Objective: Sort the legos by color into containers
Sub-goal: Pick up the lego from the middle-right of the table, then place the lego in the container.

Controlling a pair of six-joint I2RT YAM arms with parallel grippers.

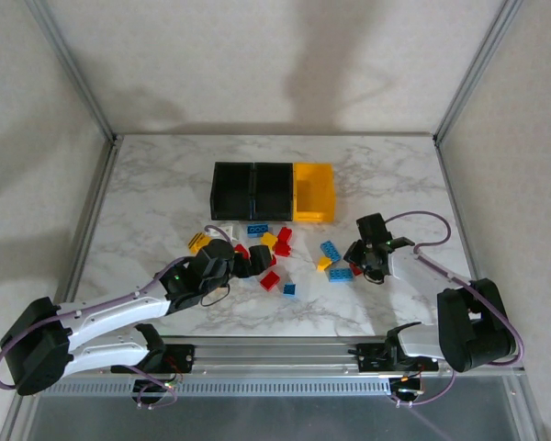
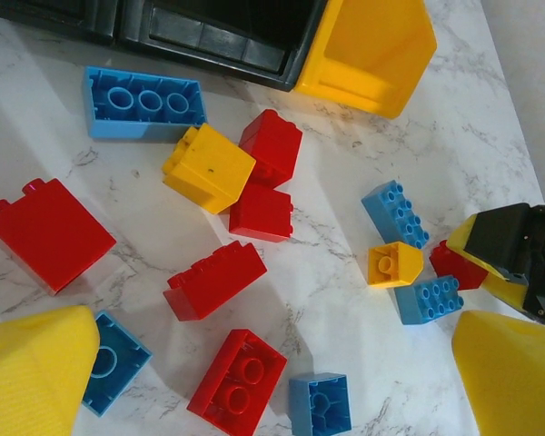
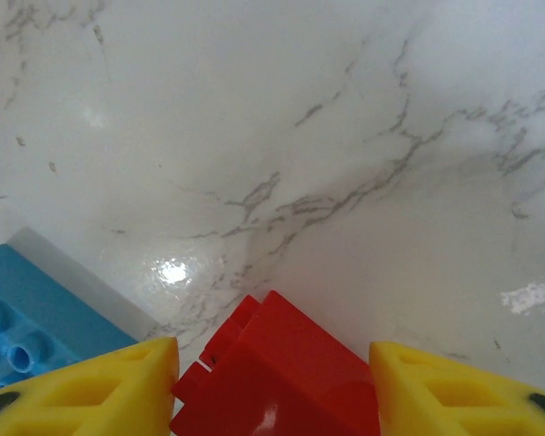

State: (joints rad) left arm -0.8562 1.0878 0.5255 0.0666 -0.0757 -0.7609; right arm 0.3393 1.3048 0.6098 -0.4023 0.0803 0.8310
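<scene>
K: At 4 o'clock from the containers (image 1: 254, 184), right hand (image 1: 360, 265) closed on red lego (image 3: 272, 377), fingers (image 3: 91, 391) against both its sides. Not yet lifted off the surface (image 3: 254, 136), by the look.
M: Step?
K: Pick, probably. Next: lift straight, carry toward 11 o'clock, choose a bin for red.
M: Left hand (image 1: 253, 262)?
K: Wide open, holding nothing, hovering over legos (image 1: 270, 280) at 6 o'clock of the bins.
M: Contents?
K: Yellow-orange bin (image 1: 314, 213) looks empty. Black pair (image 1: 234, 209) too dark to call.
</scene>
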